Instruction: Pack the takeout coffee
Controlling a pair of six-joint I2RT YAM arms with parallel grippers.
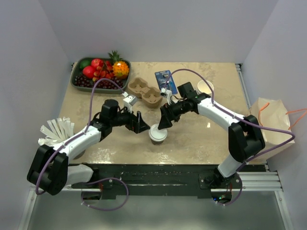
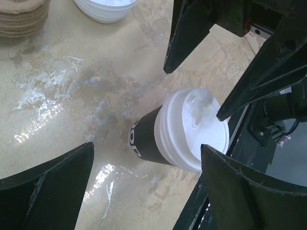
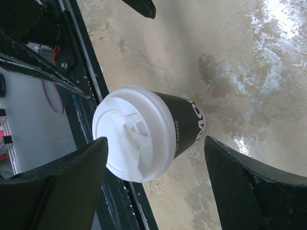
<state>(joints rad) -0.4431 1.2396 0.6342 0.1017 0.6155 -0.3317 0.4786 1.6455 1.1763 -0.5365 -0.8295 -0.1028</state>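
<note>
The takeout coffee (image 1: 158, 134), a dark-brown cup with a white lid, stands upright on the table near the front edge. My left gripper (image 1: 139, 124) is open just left of it and does not touch it. In the left wrist view the cup (image 2: 145, 139) sits ahead of the open gripper (image 2: 148, 191). My right gripper (image 1: 163, 122) is open just above and behind the cup. In the right wrist view the cup (image 3: 184, 127) lies between and beyond the spread fingers of the gripper (image 3: 153, 187), with nothing held.
A brown pulp cup carrier (image 1: 145, 92) lies behind the grippers. A fruit tray (image 1: 76, 81) is at the back left. A blue packet (image 1: 166, 80) and a white cup (image 1: 205, 86) are at the back right. A paper bag (image 1: 273, 127) stands off the table's right side. White strips (image 1: 55, 132) are at the left.
</note>
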